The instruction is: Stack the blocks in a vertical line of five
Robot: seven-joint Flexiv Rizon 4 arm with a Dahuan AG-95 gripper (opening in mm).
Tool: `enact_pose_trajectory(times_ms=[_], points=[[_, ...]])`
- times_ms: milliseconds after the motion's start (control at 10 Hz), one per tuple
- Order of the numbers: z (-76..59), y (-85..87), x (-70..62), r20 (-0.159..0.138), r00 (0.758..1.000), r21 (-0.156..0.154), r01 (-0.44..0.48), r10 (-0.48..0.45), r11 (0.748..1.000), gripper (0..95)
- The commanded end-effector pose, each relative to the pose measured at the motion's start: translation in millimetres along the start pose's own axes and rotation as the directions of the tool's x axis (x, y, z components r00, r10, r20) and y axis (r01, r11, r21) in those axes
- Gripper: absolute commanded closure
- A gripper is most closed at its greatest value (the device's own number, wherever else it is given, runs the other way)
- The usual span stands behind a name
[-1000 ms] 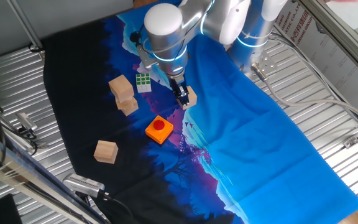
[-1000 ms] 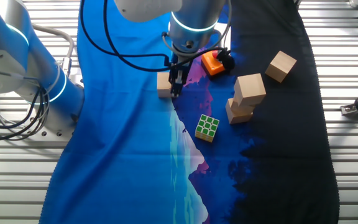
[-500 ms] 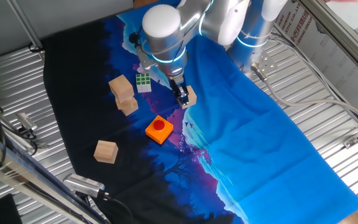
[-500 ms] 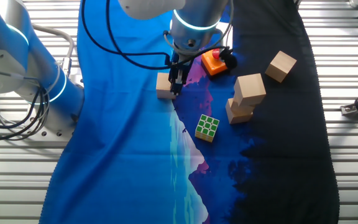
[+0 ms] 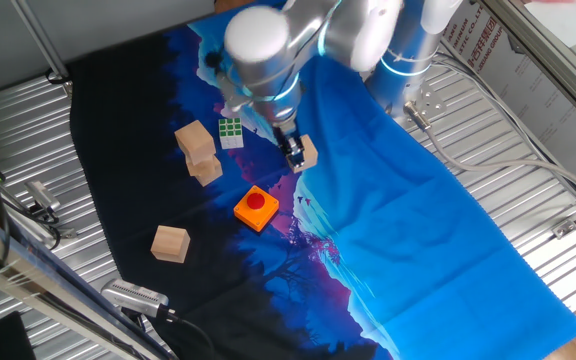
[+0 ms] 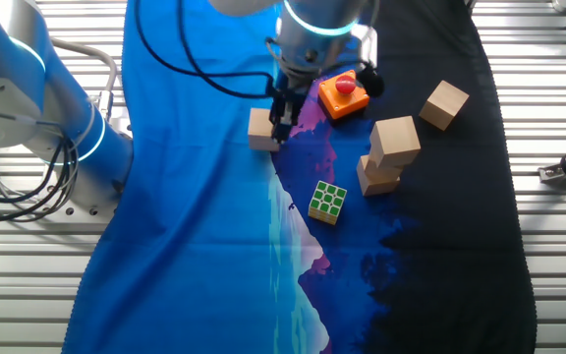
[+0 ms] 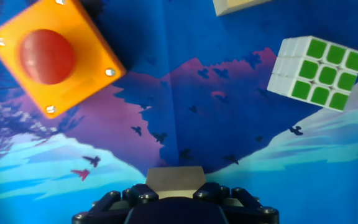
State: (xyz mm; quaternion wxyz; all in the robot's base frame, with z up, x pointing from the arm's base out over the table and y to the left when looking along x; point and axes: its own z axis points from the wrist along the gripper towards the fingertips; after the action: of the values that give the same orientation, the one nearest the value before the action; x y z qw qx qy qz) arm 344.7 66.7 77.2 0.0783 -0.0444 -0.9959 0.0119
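My gripper (image 5: 295, 157) is shut on a tan wooden block (image 5: 309, 152), holding it just above the blue cloth. In the other fixed view the same block (image 6: 260, 129) sits at the left of the fingers (image 6: 281, 120). The hand view shows its top face (image 7: 174, 178) pinched between the gripper (image 7: 174, 188). Two more blocks form a crooked stack, upper (image 5: 196, 138) on lower (image 5: 207, 170); the stack (image 6: 393, 140) stands on the dark part of the cloth. A single block (image 5: 170, 243) lies apart, seen also as the block (image 6: 445, 104) at far right.
An orange square with a red button (image 5: 256, 207) lies close to the gripper, shown large in the hand view (image 7: 53, 53). A green-and-white puzzle cube (image 5: 231, 131) rests near the stack (image 7: 316, 72). Ribbed metal table (image 5: 28, 130) surrounds the cloth.
The gripper and the block in it have risen a little off the cloth. The other blocks, the button and the puzzle cube have not moved.
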Motion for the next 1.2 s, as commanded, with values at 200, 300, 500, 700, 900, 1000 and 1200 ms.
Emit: enact_pose_trajectory(times_ms=[200, 300, 500, 700, 900, 1000, 1200], points=[[-15.2, 2.9, 4.3, 0.001, 1.000, -0.001, 0.000, 0.000, 1.000, 95.0], [-20.2, 2.9, 3.0, 0.002, 1.000, 0.000, 0.001, -0.001, 1.000, 95.0], [-43.1, 3.0, -0.1, -0.003, 1.000, 0.001, 0.004, -0.004, 1.000, 95.0], [-66.7, 0.4, -4.3, -0.008, 1.000, -0.003, 0.002, -0.002, 1.000, 95.0], [-70.2, 1.4, -2.4, -0.008, 1.000, -0.001, 0.002, -0.002, 1.000, 95.0], [-70.5, 1.7, -1.8, -0.012, 1.000, -0.003, 0.001, -0.001, 1.000, 95.0], [-70.6, 1.8, -1.7, -0.010, 1.000, -0.006, 0.001, -0.001, 1.000, 95.0]])
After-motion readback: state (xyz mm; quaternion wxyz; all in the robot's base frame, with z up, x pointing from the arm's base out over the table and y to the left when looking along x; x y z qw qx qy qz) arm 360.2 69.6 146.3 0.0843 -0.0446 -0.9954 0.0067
